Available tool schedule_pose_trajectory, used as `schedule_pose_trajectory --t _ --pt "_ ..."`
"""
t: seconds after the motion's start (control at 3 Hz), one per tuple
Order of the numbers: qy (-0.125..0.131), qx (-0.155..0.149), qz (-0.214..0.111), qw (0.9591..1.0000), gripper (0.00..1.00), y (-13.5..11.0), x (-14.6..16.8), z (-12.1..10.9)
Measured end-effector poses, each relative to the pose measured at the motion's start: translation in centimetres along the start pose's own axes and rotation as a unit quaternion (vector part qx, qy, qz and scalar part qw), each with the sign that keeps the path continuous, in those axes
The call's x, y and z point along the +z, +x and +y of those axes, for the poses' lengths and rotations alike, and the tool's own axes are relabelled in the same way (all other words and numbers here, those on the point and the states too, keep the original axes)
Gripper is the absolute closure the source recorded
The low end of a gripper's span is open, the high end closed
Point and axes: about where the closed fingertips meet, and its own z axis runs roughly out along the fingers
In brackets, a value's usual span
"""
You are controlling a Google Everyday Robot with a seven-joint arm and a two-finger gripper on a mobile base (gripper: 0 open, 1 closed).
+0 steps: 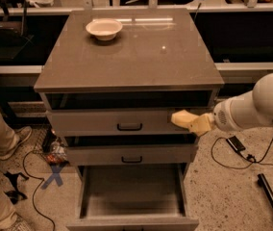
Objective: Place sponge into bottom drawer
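The sponge hung in the air in front of the right end of the top drawer, pinched at its right end by the gripper on the white arm that reached in from the right. Below it sat the shut middle drawer, and under that the bottom drawer stood pulled out, its flat floor bare. A white bowl rested on the tabletop near the back left.
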Motion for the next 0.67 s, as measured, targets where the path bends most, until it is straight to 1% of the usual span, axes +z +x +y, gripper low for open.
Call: schedule_pose_trajectory --t 0.33,0.67 --pt "-0.023 0.016 0.061 0.9978 1.00 5.91 7.50 0.67" --pt "-0.023 0.016 0.061 0.9978 1.00 5.91 7.50 0.67"
